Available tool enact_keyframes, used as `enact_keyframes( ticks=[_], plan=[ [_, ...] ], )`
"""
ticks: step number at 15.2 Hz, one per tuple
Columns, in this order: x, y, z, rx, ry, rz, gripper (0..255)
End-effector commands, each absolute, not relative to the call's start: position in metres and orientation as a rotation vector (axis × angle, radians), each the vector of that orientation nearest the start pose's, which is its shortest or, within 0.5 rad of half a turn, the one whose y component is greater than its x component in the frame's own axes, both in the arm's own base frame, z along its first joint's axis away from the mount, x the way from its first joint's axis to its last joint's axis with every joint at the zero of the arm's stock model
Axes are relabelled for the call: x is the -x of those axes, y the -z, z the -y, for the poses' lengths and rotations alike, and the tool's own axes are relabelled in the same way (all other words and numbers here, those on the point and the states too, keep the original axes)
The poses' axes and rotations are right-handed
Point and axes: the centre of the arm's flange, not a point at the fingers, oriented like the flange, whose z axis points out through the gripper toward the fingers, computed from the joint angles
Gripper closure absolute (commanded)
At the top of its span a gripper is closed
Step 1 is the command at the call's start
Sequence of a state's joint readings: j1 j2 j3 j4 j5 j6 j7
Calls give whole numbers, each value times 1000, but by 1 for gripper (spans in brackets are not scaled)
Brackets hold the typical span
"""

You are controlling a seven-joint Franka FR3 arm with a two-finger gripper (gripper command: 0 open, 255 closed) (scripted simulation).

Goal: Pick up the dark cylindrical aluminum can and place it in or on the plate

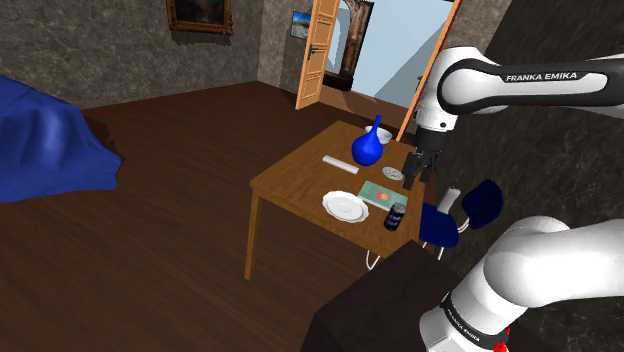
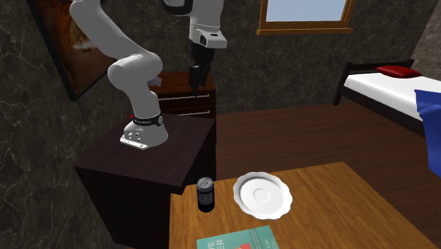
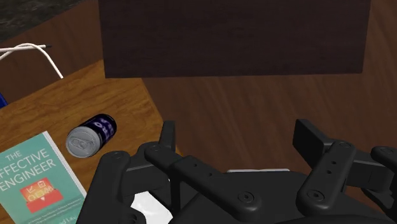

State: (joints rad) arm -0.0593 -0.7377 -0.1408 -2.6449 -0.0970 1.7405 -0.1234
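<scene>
Wrist view looks down past the gripper (image 3: 240, 137), whose two black fingers (image 3: 168, 135) stand spread with nothing between them. The dark can (image 3: 91, 135), silver-topped, stands upright on the wooden table (image 3: 127, 95), close to its corner and just beside the teal book (image 3: 32, 178). In the second exterior view the can (image 2: 206, 193) sits at nine o'clock of the white plate (image 2: 263, 193), near it but apart, and close to the table edge that faces the dark stand (image 2: 148, 166). The gripper (image 2: 196, 78) hangs high, well apart from the can, at about twelve o'clock of it in that view.

The main risk is probably the descent. If one finger comes down on the can's top instead of beside its wall, it likely tips the can, and this near the edge a tipped can may roll off the table. A lopsided squeeze could nudge it toward that edge too. A grip taken too near the top may let the smooth wall slip during the carry. At the plate, a release on the raised, wavy rim might leave the can leaning and let it fall over.
</scene>
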Motion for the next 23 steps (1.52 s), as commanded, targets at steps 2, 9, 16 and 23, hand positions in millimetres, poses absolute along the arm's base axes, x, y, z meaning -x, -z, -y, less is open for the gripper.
enact_keyframes(
  ticks=[2,9,16,23],
  plan=[
    [-306,-421,97,3115,-227,-2,0],
    [-319,-356,157,3131,-151,16,0],
    [-336,-294,218,3145,-74,34,0],
    [-354,-239,273,3156,-6,51,0]
  ],
)
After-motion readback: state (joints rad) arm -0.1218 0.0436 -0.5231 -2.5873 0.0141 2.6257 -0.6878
